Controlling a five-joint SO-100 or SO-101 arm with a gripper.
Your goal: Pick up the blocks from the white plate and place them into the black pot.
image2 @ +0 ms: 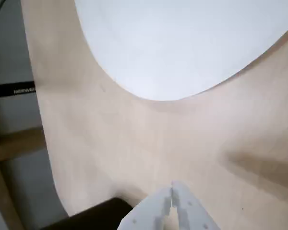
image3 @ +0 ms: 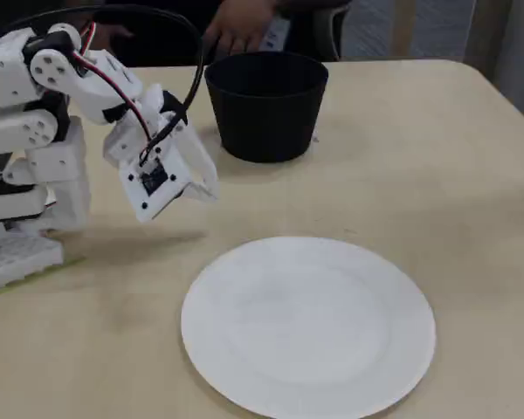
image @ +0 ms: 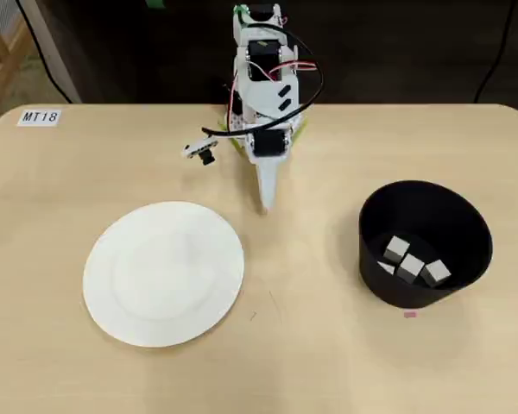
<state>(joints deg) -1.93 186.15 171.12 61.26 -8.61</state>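
1. The plate is seen on the surface, at the left in the overhead view, and nothing lies on it.
2. The pot stands at the right of the same view, well apart from the plate.
3. The blocks are found inside the pot, close together on its bottom. Three are seen clearly; a fourth can be made out only in part, at the left of the group.
4. The arm is folded near its base at the far edge of the surface, between the plate and the pot but behind both.
5. The fingers are pressed together with nothing between them; in the wrist view their tips are seen to meet at a thin line.
6. In the fixed view the fingers are held above the surface, tilted down, and touch neither the plate nor the pot.
7. A label "MT18" is fixed at the far left corner in the overhead view.
8. A hand is seen behind the pot in the fixed view.
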